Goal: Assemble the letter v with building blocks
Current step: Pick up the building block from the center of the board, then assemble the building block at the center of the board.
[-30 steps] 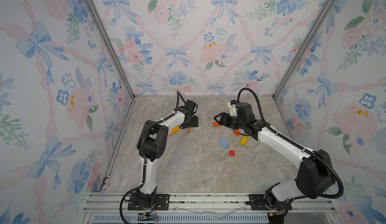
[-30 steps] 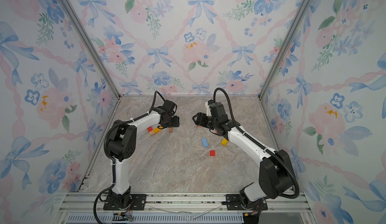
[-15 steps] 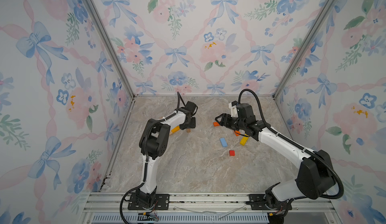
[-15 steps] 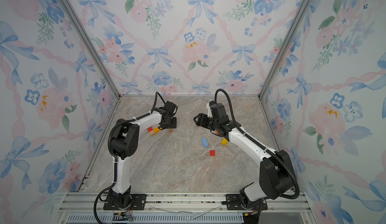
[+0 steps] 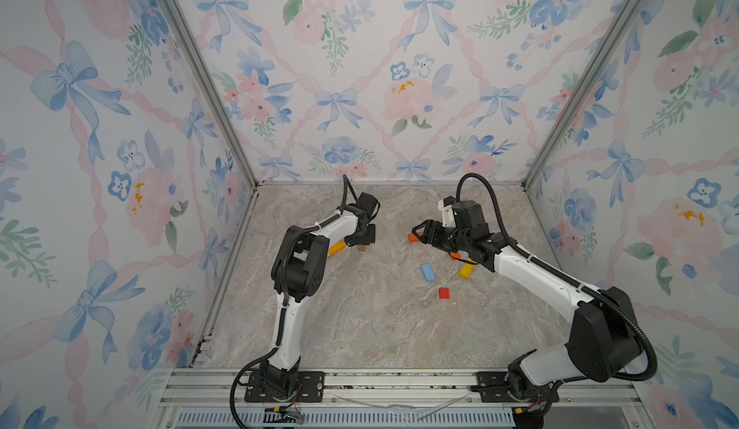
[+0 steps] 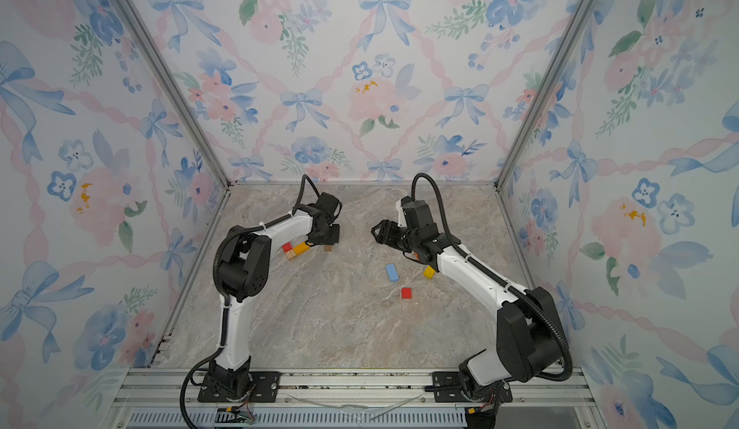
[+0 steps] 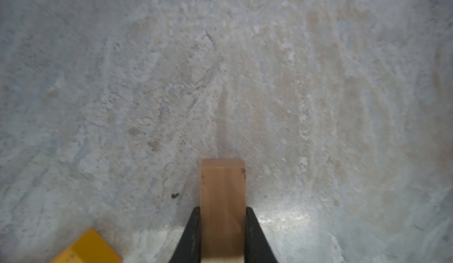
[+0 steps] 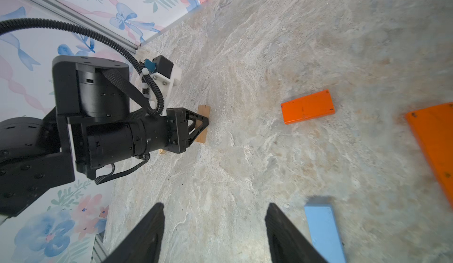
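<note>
1. Top views.
   - Your left gripper (image 5: 362, 242) sits low over the marble-patterned tabletop (image 5: 360, 327), far and left of centre.
   - Its body hides nearly all of the natural-wood block (image 5: 362, 248). Only a tan end shows beneath the fingers.
   - Just left lies a yellow bar (image 5: 336, 247), half hidden by the arm. In a top view a red piece (image 6: 286, 246) shows just beside its left end.
   - The right gripper (image 5: 420, 233) hangs far and right of centre with its jaws apart. An orange bar (image 5: 413, 238) lies partly behind it.
   - Nearer lie a light-blue bar (image 5: 428, 272), a yellow block (image 5: 466, 269) partly under the right arm, and a red square (image 5: 444, 293). All three lie flat.

2. Left wrist view.
   - The two black fingers (image 7: 193, 232) press flush against both long sides of the natural-wood block, so the gripper is clamped on it.
   - The block is a smooth rectangular bar with faint grain and a small dark mark at one corner. Its rear end is cut off.
   - You cannot tell whether it rests on the table or is just raised.
   - Only one glossy corner of the yellow bar shows.

3. Right wrist view.
   - The right gripper's matte, tapered fingers (image 8: 147, 232) stand wide apart over bare tabletop, with nothing between them.
   - The orange bar lies flat, and its paint is chipped at the corners.
   - A second orange piece (image 8: 436, 146) is blurred and cropped by the frame edge. The light-blue bar is likewise cropped.
   - Across the table, the left gripper covers the wood block's middle, and both ends project.
</note>
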Available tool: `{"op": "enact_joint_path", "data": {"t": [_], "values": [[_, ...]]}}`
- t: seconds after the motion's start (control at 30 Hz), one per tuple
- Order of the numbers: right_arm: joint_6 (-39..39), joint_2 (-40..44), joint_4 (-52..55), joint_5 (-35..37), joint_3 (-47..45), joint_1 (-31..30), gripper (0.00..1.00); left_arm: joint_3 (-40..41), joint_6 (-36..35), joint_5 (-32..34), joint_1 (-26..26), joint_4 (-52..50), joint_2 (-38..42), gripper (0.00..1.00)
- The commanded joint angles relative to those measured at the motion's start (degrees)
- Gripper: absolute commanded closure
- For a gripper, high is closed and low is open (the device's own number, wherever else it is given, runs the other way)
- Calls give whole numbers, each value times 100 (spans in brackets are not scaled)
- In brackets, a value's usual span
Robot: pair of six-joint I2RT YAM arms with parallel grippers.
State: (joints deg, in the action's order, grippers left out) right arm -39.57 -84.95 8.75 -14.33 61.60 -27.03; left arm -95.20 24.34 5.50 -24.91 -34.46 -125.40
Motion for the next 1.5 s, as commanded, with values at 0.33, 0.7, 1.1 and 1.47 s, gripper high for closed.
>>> {"op": "enact_joint_path", "data": {"t": [0.33,0.7,1.1,1.47], "values": [[-152,218,-127,-68,-245,64,33,-932,-2565,78,123,-280,-231,100],[-207,154,-163,-114,-255,21,33,-605,-3641,21,431,-421,-197,100],[-200,14,-137,-158,-124,-40,33,-308,-3884,-98,534,-408,-254,100],[-191,-127,-156,-220,-51,-83,33,-281,-4099,-137,540,-415,-324,100]]}}
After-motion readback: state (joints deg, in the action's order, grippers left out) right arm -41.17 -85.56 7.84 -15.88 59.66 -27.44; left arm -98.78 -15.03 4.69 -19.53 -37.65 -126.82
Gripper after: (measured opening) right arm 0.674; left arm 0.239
